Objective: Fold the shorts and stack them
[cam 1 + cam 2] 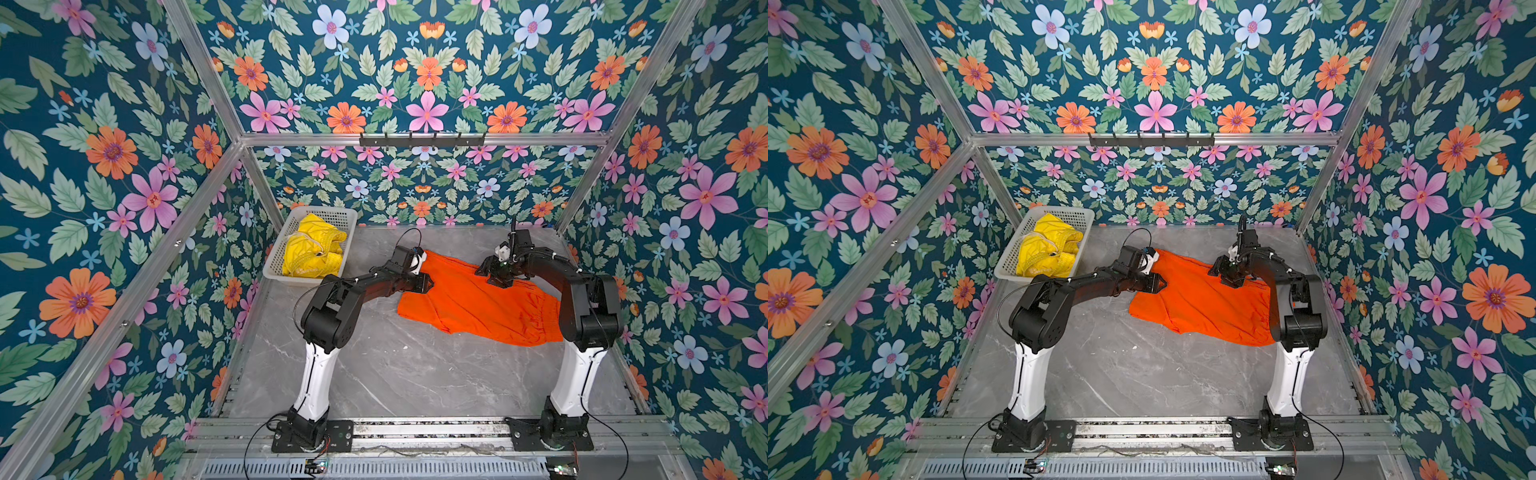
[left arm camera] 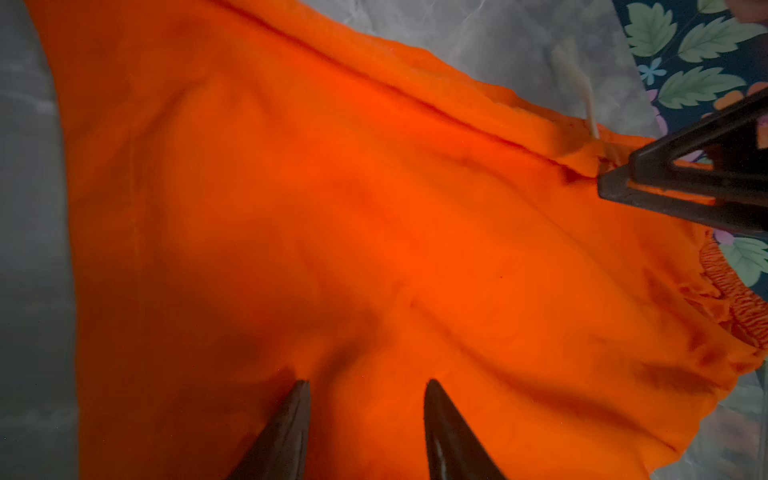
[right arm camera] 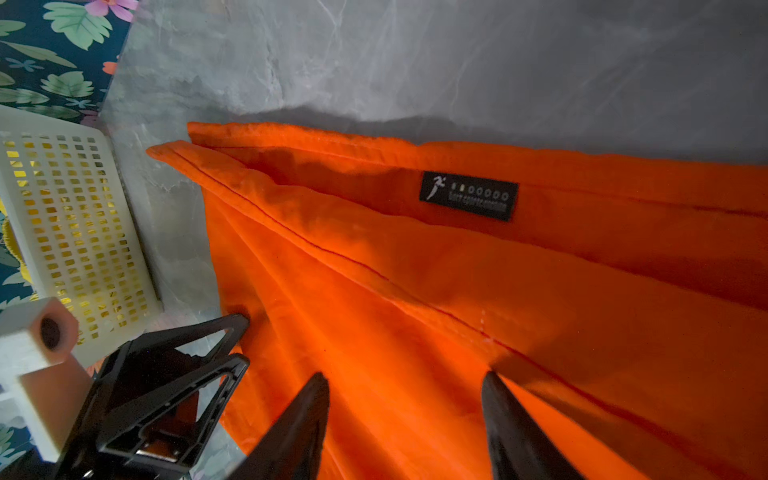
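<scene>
Grey marble tabletop (image 1: 395,374), orange shorts (image 1: 469,303) under left claw (image 2: 368,380) and right claw (image 3: 405,374), both with fingers apart

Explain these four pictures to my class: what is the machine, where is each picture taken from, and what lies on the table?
Two robot arms stand at a grey table. Two pictures look down from above; two come from cameras on the arms' wrists. The orange shorts lie spread on the table; the yellow shorts sit crumpled in a white basket. The left gripper and right gripper have their fingers apart at the orange cloth; neither clearly holds it.
</scene>
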Controlling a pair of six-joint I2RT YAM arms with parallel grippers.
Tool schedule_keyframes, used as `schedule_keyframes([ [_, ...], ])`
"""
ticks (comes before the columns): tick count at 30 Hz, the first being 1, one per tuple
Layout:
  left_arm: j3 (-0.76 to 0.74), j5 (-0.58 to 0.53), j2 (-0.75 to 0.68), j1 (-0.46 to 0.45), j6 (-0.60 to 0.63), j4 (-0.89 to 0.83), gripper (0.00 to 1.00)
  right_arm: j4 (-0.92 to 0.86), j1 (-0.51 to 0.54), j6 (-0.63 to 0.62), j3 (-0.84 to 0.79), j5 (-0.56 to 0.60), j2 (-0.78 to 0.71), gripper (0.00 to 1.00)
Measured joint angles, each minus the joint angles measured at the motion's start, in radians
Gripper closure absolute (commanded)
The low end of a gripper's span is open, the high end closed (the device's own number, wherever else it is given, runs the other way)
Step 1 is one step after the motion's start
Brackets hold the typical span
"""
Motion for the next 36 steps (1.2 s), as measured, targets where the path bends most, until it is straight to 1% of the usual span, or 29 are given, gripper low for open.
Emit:
schedule_keyframes([
  [9,-0.038,-0.027,-0.003,-0.001,0.016,0.045,0.53,-0.051,-0.023,-0.006,0.043,0.052,0.067,0.41],
  [12,-0.049,-0.031,-0.003,-0.002,0.018,0.066,0.53,-0.055,-0.053,-0.019,0.053,0.082,0.071,0.41],
  [16,-0.066,-0.035,-0.007,-0.003,0.019,0.086,0.53,-0.056,-0.125,-0.031,0.071,0.123,0.079,0.41],
  [20,-0.079,-0.039,-0.011,-0.003,0.022,0.101,0.53,-0.055,-0.186,-0.046,0.127,0.126,0.106,0.41],
  [24,-0.089,-0.045,-0.018,-0.003,0.023,0.103,0.53,-0.057,-0.219,-0.066,0.192,0.129,0.119,0.41],
  [27,-0.089,-0.05,-0.021,-0.003,0.025,0.099,0.53,-0.061,-0.232,-0.085,0.204,0.129,0.076,0.41],
  [29,-0.089,-0.055,-0.026,-0.003,0.025,0.09,0.53,-0.061,-0.232,-0.095,0.175,0.125,0.003,0.41],
  [31,-0.09,-0.06,-0.029,-0.003,0.025,0.08,0.53,-0.039,-0.23,-0.096,0.108,0.106,-0.081,0.41],
  [33,-0.091,-0.061,-0.031,-0.003,0.025,0.075,0.53,-0.008,-0.225,-0.094,0.003,0.077,-0.17,0.41],
  [36,-0.092,-0.062,-0.031,-0.003,0.022,0.072,0.53,0.008,-0.205,-0.077,-0.126,0.053,-0.237,0.41],
])
